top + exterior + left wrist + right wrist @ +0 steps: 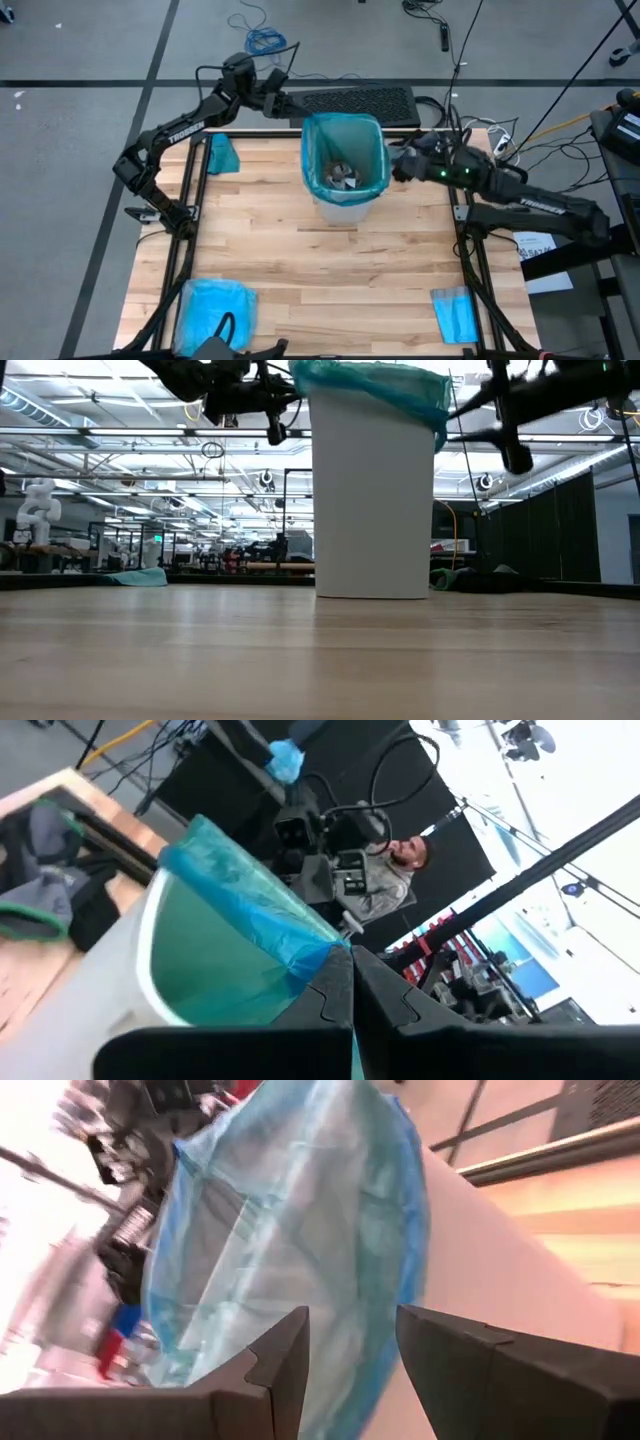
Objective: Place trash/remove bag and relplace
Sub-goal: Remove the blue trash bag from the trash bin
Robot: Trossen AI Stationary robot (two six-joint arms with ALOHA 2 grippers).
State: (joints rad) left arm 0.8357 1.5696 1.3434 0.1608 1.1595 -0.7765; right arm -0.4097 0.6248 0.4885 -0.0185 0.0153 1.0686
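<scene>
Closest to the near edge of the counter (pixel 330 280) there's a crumpled pale blue plastic bag (pixel 215 305) on one corner and a small flat folded blue sheet (pixel 455 312) on the other, neither being touched, so that looks like the replacement stuff waiting its turn. Middle of the counter is bare wood. Further back stands the white bin (pixel 372 500) with the teal bag (pixel 345 150) lining it, top edge folded over the rim, and looking straight down you can see some trash (pixel 345 177) sitting at the bottom, pale crumpled scraps, can't make out how many. No loose scraps lying around the counter as far as I can see, so I'd guess the "place trash" part is done or nearly. Both arms are up at rim height. The right pincer (pixel 350 1345) sits on the bin's right side, fingers parted with a clear gap and nothing between them, aimed at the liner's folded edge. The left pincer (pixel 352 982) is at the far left of the rim, fingers pressed together, tips right against the liner fold; can't tell if plastic is actually pinched. Another bit of teal plastic (pixel 220 155) lies at the far left edge. Pulling the bag and relining is all still to go.
</scene>
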